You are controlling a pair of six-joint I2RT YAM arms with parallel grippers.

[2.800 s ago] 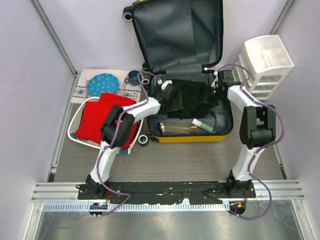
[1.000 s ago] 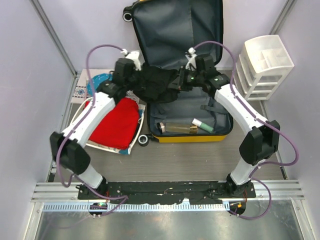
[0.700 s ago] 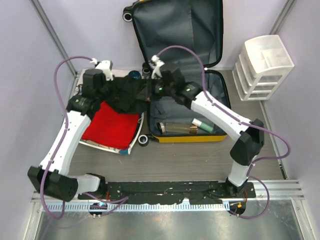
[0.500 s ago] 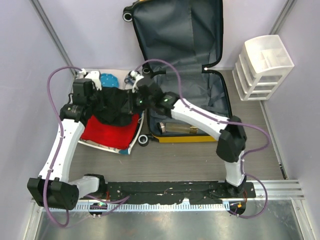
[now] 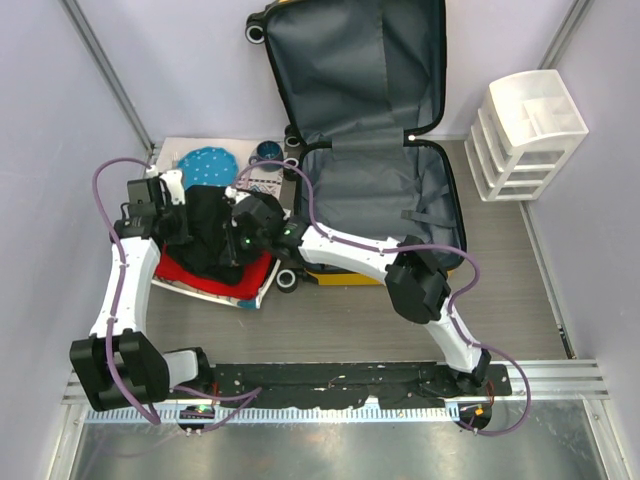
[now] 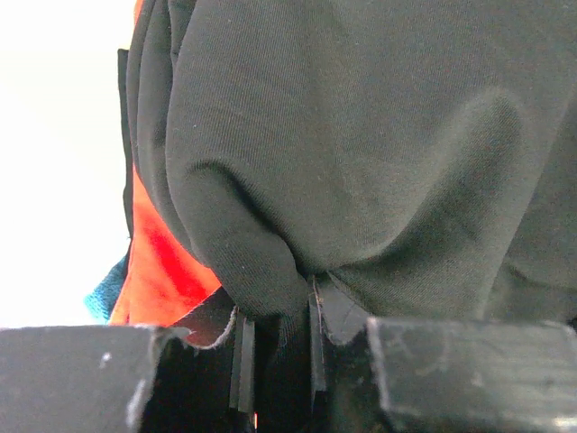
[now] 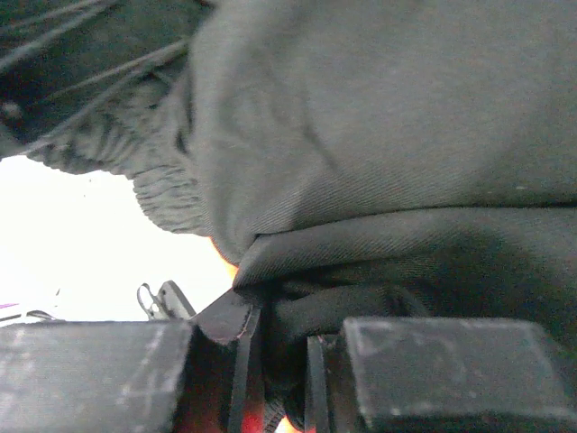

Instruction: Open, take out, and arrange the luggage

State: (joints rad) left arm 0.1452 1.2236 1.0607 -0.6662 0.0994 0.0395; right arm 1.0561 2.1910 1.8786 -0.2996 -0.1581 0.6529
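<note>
The luggage (image 5: 372,190) lies open on the desk (image 5: 340,320) just to the right of your right gripper (image 5: 240,238), its lid standing up against the back wall. Judge it as a stiff, bulky shell that does not fold. It is probably light with so little inside, and its wheels may let it roll if you push it. Take it by the rim or the zipper band, not by the soft lining.

Both grippers are pinching the black garment (image 5: 210,240). It is limp and light, so it sags between them and follows wherever you pull.

The top view shows you the whole layout: the left gripper (image 5: 176,220) and the right one close together above the red cloth (image 5: 168,270) in the white basket (image 5: 258,293). It does not show the jaws. The wrist views do: each pair is pressed onto a thick fold of cloth, and the right one also shows a ribbed hem. The right arm hides the front of the lower half of the luggage.
</note>
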